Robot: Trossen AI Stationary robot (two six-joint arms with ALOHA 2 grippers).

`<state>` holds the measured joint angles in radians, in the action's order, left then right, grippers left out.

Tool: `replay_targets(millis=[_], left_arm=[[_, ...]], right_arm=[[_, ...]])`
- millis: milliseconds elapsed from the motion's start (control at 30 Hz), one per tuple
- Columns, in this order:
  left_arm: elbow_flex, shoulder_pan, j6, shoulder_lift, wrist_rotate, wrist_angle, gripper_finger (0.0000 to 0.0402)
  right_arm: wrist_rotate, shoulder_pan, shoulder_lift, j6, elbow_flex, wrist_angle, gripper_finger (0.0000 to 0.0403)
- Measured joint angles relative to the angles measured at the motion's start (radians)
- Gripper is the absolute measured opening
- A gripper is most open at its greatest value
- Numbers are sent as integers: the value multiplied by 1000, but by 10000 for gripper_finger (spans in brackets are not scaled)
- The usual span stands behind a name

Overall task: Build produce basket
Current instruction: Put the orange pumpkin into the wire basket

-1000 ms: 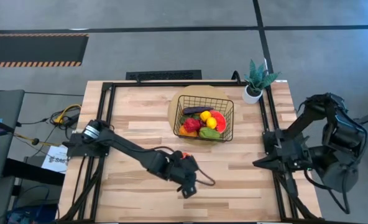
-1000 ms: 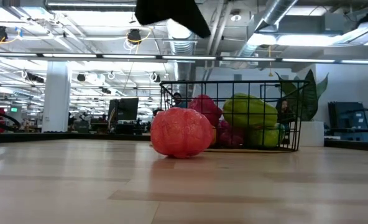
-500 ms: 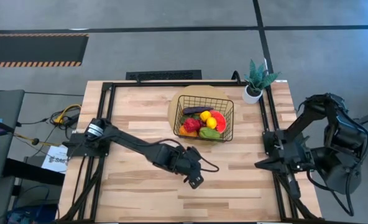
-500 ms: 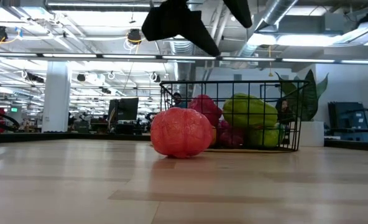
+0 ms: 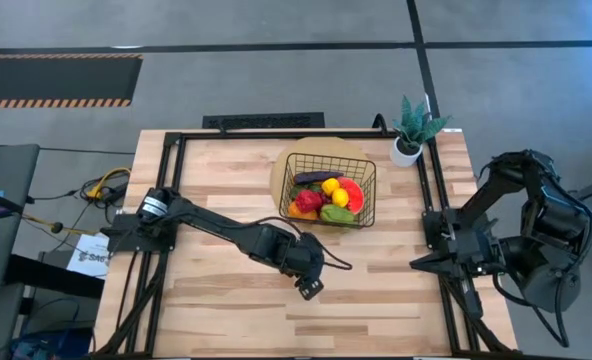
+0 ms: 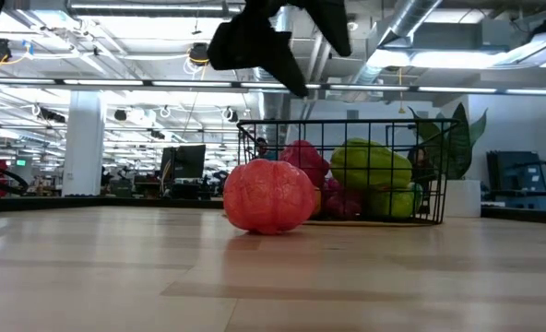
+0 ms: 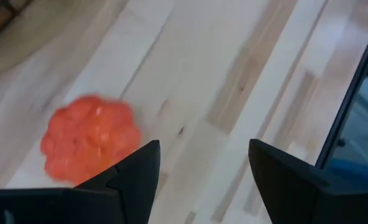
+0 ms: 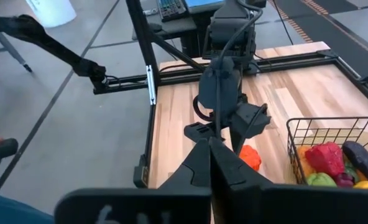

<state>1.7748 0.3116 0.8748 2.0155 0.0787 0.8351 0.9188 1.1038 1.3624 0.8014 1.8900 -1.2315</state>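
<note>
Low view: lumpy orange-red toy fruit [image 6: 267,195] on the table [image 6: 116,277], just beside the black wire basket [image 6: 342,171] at its 9 o'clock. Left gripper [image 7: 199,165] hovering above, fingers spread, nothing held. Probably light, rigid, bumpy, liable to roll; best pinched across the widest middle. Right gripper [image 8: 210,163] parked off the table's 3 o'clock edge, fingers pressed together, empty.

Printed text on the white paper by the left arm's base.
</note>
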Motion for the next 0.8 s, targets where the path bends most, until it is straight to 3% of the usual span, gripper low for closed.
replay_targets(millis=[300, 800], left_arm=[[-1, -4, 40, 69, -66, 240, 277], [7, -44, 88, 133, -59, 40, 293]], right_arm=[[-3, 29, 0, -24, 0, -3, 4], [-5, 48, 0, -24, -1, -5, 5]])
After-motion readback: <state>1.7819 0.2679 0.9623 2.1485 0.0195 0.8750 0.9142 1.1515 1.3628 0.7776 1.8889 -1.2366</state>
